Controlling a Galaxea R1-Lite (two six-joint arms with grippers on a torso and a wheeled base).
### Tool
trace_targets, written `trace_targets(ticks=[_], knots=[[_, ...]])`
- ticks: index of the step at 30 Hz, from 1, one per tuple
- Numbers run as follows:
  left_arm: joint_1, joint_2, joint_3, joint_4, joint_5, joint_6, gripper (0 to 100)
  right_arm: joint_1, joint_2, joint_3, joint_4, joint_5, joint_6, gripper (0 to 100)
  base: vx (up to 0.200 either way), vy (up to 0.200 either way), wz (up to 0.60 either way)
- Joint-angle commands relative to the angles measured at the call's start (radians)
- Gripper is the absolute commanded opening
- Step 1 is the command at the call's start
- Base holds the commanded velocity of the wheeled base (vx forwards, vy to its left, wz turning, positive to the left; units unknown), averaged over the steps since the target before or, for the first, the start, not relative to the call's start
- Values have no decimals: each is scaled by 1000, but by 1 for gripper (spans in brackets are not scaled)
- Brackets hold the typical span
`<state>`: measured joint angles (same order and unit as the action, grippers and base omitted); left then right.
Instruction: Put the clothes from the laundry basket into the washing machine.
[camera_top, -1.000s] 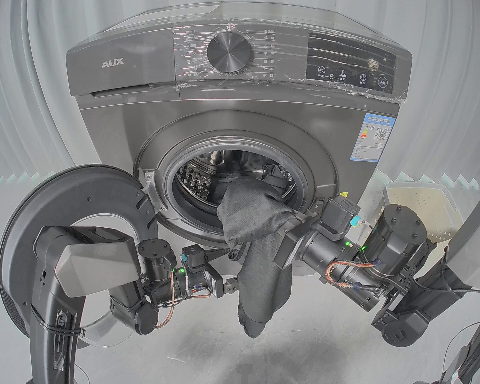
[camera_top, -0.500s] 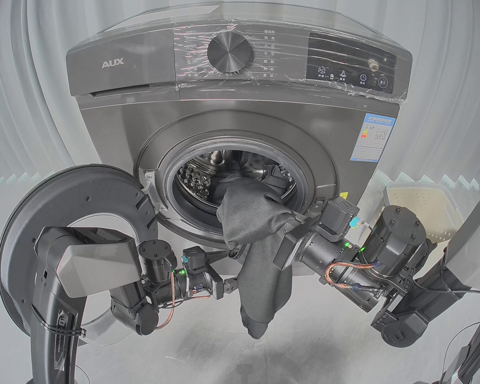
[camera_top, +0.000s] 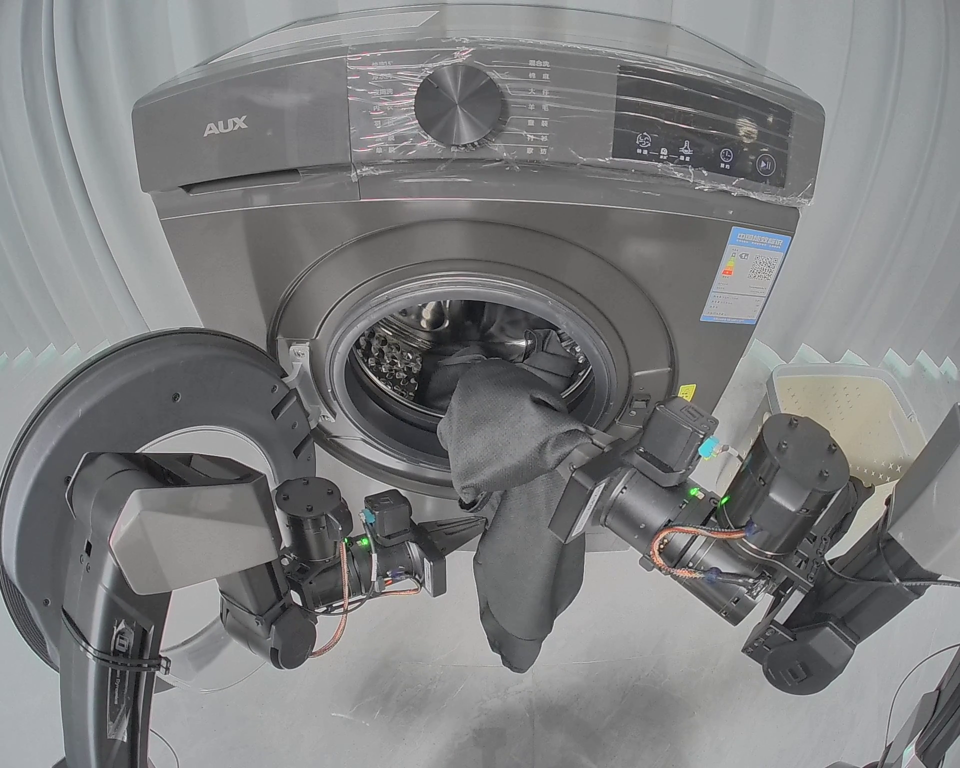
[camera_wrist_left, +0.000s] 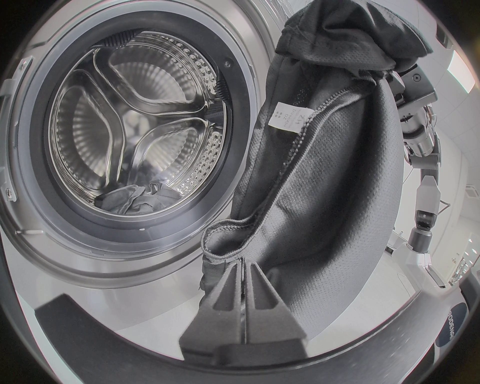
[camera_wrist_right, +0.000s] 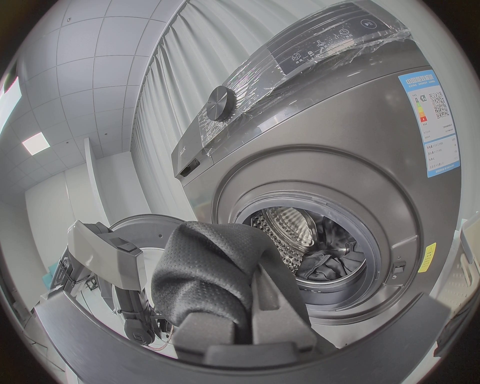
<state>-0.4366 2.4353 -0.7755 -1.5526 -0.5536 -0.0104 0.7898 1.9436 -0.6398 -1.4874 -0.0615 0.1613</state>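
Now that the left end effector (camera_top: 476, 523) has clamped the dark garment (camera_top: 525, 565) at six o'clock of the washing machine (camera_top: 250, 250), right end effector (camera_top: 585, 447) gripping too, stuffing looks next.

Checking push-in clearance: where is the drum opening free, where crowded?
Free: the drum's left half, between the door seal and the dark garment, and the floor below the garment. Crowded: the opening's right side, where the garment drapes over the seal.

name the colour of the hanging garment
The garment is dark grey perforated mesh; best in left wrist view.
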Motion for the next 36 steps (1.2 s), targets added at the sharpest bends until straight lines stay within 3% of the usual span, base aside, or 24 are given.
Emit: trace_targets(ticks=[1,8,12,13,29,36], knots=[[1,-21,13,-8,0,0,0,-6,-5,8,-1,0,0,0,0,0,0],[1,-24,30,-6,0,21,0,-6,-11,14,-2,0,0,0,0,0,0],[-1,-5,35,-4,8,61,0,-6,-23,15,-2,0,0,0,0,0,0],[-1,-1,41,-4,8,63,100,-6,-23,15,-2,0,0,0,0,0,0],[1,31,-68,-3,9,44,100,11,-34,52,-4,2,0,0,0,0,0],[-11,51,-94,-4,-28,40,100,12,-31,58,-14,2,-2,0,0,0,0]])
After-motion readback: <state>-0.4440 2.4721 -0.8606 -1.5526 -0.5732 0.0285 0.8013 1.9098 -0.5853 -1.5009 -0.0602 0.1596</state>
